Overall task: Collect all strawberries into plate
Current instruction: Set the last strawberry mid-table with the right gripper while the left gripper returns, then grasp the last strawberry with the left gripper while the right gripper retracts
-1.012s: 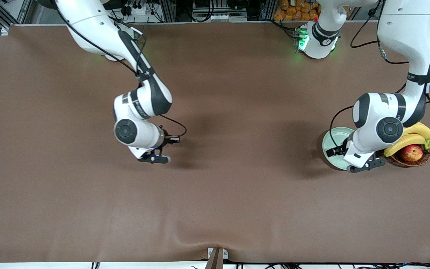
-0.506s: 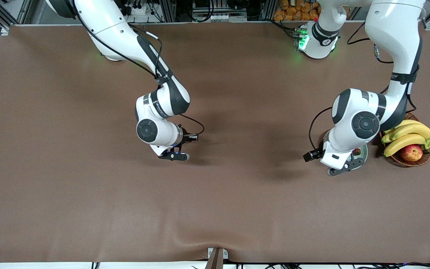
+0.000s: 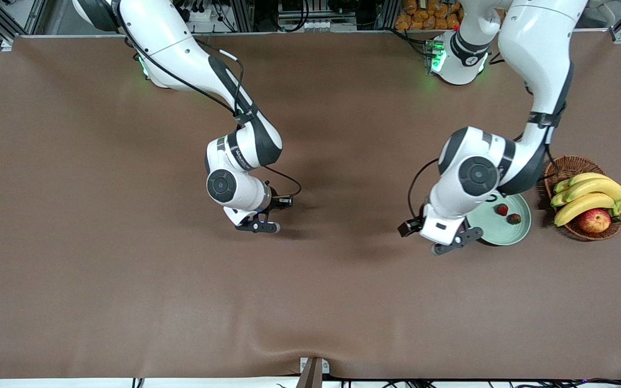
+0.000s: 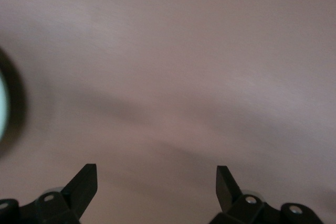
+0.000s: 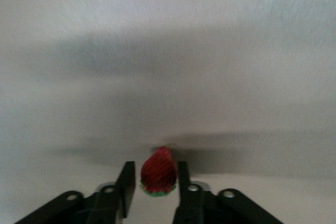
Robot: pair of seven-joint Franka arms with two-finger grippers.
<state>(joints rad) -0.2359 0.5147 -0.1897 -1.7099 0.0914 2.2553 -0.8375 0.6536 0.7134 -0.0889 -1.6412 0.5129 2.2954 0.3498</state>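
Two strawberries (image 3: 501, 209) (image 3: 513, 219) lie on the pale green plate (image 3: 504, 237) beside the basket. My left gripper (image 3: 453, 245) hangs open and empty over bare table just off the plate's rim; the left wrist view shows its wide-apart fingers (image 4: 84, 184) and a sliver of the plate (image 4: 2, 103). My right gripper (image 3: 259, 226) is low over the middle of the table. In the right wrist view a third strawberry (image 5: 158, 174) stands tip-down between its fingers (image 5: 126, 182), with a small gap on each side. That berry is hidden in the front view.
A wicker basket (image 3: 572, 161) with bananas (image 3: 585, 196) and a red-yellow apple (image 3: 594, 220) stands at the left arm's end, next to the plate. Brown cloth covers the whole table (image 3: 127, 296).
The left arm swung off the plate toward the table's middle, uncovering two strawberries. The right arm moved toward the left arm's end, and its fingers have parted around the strawberry.
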